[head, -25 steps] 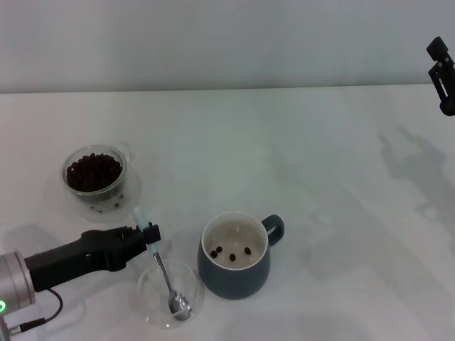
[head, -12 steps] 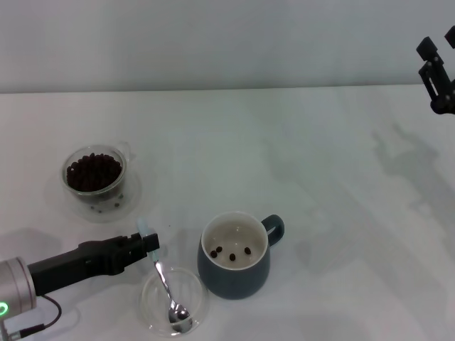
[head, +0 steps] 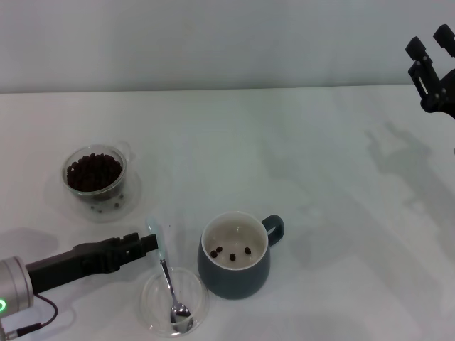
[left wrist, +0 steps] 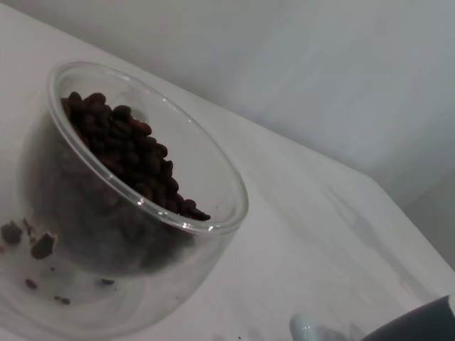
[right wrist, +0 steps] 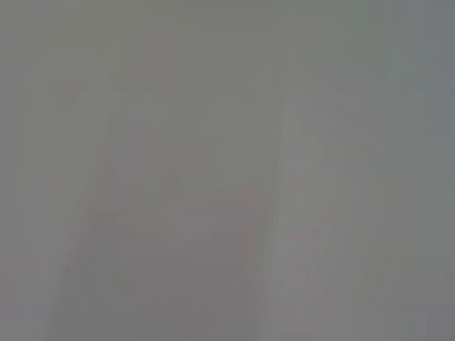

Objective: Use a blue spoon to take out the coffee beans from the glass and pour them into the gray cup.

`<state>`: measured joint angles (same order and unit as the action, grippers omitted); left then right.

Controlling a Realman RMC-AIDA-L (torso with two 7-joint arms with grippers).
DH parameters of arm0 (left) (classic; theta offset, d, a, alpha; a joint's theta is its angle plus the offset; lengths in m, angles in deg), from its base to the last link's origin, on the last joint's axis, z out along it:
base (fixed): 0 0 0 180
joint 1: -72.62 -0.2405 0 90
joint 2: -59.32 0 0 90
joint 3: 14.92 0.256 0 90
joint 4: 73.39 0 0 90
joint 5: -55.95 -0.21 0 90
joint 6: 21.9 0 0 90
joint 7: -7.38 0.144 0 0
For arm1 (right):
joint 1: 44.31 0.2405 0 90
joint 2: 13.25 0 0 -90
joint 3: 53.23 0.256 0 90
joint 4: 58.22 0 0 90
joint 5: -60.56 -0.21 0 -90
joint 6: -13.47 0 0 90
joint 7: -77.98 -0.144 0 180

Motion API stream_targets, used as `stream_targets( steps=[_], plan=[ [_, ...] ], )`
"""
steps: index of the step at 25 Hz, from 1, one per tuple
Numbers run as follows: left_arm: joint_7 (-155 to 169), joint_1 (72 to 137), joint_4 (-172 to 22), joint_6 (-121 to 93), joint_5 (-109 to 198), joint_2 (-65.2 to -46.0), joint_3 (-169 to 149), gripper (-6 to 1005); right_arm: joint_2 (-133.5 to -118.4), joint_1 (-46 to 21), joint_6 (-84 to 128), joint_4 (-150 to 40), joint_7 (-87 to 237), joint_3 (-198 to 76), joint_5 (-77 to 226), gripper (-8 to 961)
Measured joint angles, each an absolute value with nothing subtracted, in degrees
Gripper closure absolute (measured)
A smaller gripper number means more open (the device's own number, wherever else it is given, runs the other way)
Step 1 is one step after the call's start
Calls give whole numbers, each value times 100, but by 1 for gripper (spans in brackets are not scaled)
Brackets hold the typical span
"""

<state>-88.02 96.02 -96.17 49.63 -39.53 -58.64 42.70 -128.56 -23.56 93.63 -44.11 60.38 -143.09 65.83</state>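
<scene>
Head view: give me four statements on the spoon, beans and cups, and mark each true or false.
1. The dark blue-gray ceramic mug holds a few dark coffee beans. True.
2. The pale-blue-handled metal spoon has its bowl inside the mug. False: its bowl rests in the flat clear round dish.
3. The small clear glass cup is empty. False: it is heaped with beans.
4. The left hand is at the spoon's handle; the right hand is raised far off. True.

A pale-blue-handled silver teaspoon (head: 166, 277) leans with its bowl in a shallow clear dish, beside a dark blue-gray ceramic mug (head: 237, 259) holding four beans. The small clear glass cup (head: 94, 176) is full of dark roasted coffee beans (head: 92, 171).
</scene>
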Motion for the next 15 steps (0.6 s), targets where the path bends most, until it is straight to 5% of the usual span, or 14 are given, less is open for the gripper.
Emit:
stream_targets(
  steps=[15],
  plan=[
    [-8617, 8826, -10488, 5313, -3420, -5921, 4220, 337, -12856, -2377, 9471, -4422, 6041, -14410, 6583, 507]
  ],
)
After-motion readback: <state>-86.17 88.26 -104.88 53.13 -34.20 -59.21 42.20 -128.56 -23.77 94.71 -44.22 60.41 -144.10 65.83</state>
